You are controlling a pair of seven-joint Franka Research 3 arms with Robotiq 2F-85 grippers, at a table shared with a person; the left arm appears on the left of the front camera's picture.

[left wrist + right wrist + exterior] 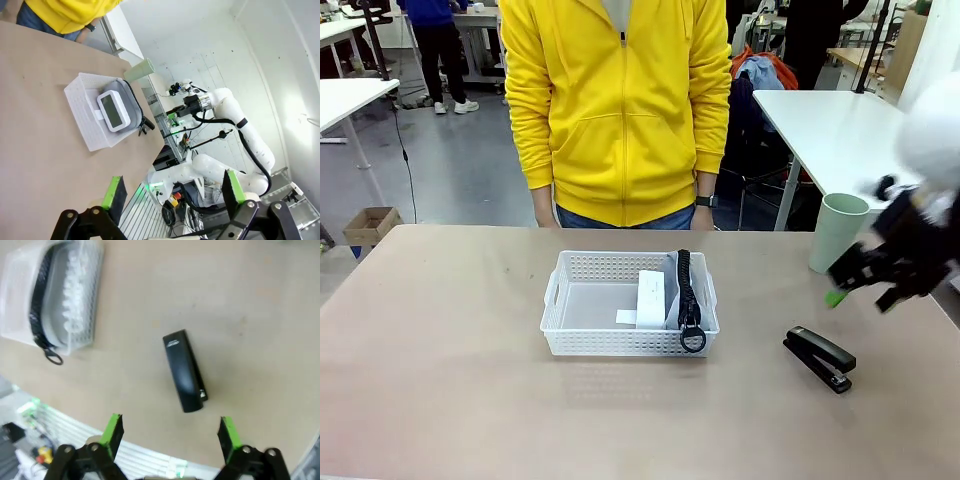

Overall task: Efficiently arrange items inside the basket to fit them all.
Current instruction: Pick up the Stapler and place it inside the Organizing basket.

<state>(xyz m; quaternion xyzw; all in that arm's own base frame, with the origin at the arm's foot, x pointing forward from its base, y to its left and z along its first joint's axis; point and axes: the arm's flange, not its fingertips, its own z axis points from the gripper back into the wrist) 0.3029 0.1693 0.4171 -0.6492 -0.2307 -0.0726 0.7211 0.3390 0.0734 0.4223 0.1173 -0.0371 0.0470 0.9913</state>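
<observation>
Right gripper [170, 421] is hovering spread and empty above the black oblong stapler [184, 371]; left gripper [174, 180] is likewise spread.

Tan table [440, 380]; yellow-clad person [615, 110] standing behind.

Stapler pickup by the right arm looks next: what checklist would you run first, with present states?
1. Open right jaws: ok.
2. The stapler lying flat and free on the table: ok.
3. Pads set across the stapler's width: ok.
4. Bare floor in the basket left of the white box: ok.
5. The cup packed: not ok, it stands on the table.
6. Open, empty left jaws: ok.
</observation>
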